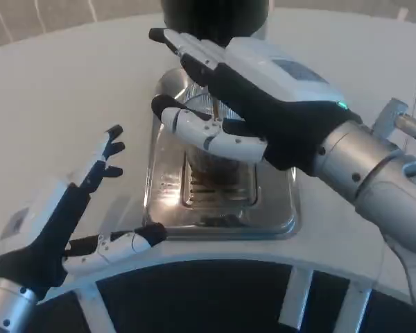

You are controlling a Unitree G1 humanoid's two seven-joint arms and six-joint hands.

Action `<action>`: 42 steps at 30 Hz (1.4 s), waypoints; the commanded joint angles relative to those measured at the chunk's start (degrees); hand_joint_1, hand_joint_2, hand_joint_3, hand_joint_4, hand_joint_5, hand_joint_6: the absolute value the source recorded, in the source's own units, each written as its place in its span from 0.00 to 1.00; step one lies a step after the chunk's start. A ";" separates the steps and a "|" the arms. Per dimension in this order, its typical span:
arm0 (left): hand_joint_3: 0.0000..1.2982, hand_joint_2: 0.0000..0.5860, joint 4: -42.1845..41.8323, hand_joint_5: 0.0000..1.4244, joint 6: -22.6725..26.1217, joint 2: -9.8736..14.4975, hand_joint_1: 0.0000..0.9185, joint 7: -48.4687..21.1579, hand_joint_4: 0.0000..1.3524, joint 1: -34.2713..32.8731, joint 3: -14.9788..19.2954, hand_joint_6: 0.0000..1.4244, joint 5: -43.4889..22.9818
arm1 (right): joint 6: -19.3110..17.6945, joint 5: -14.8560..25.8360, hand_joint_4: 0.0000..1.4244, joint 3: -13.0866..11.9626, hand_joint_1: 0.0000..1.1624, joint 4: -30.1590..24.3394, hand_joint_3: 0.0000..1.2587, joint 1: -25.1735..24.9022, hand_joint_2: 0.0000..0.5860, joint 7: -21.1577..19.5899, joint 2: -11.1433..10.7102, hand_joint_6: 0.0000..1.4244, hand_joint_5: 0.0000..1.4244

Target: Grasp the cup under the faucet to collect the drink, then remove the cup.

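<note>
We see a white table (69, 83) with a rounded near edge, its surface smooth and evenly lit, with soft shadows falling across it. Below that edge lies a dark area crossed by pale struts (295, 298). Along the top left, beyond the table, we make out a beige tiled surface (35, 17) with light grout lines; whether it is floor or wall we cannot tell.

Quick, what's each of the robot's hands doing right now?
Left hand: open, fingers spread, holding nothing.
Right hand: open, raised above the clear cup over the drip tray.
</note>
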 commanded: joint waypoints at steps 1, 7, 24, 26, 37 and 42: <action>0.00 0.07 2.33 0.18 -0.33 -1.16 0.32 1.15 0.00 -1.70 -1.01 0.08 -0.23 | -1.42 1.18 0.00 1.52 0.00 0.12 0.00 1.64 0.81 2.75 0.50 0.00 0.00; 0.00 0.09 5.20 0.18 0.12 -2.84 0.39 2.10 0.00 -4.67 -2.31 0.08 -0.01 | -1.72 1.50 0.00 1.07 0.00 0.79 0.00 1.63 0.81 2.76 0.66 0.00 0.00; 0.00 0.09 14.59 0.19 1.20 -5.35 0.39 5.02 0.00 -13.75 -6.11 0.07 1.56 | -3.43 1.73 0.00 -0.32 0.00 3.34 0.00 1.01 0.82 2.51 1.38 0.00 0.00; 0.00 0.09 15.62 0.19 1.38 -5.59 0.39 5.37 0.00 -14.71 -6.61 0.07 1.74 | -3.59 1.77 0.00 -0.54 0.00 3.52 0.00 1.03 0.82 2.57 1.47 0.00 0.00; 0.00 0.09 21.89 0.19 1.80 -6.93 0.38 7.06 0.00 -19.81 -8.45 0.07 2.57 | -3.72 2.00 0.00 -1.25 0.00 3.64 0.00 1.22 0.82 2.57 1.18 0.00 0.00; 0.00 0.09 23.89 0.19 1.87 -6.96 0.38 7.58 0.00 -21.20 -9.07 0.08 2.38 | -3.77 1.92 0.00 -1.48 0.00 3.61 0.00 1.28 0.82 2.26 1.14 0.00 0.00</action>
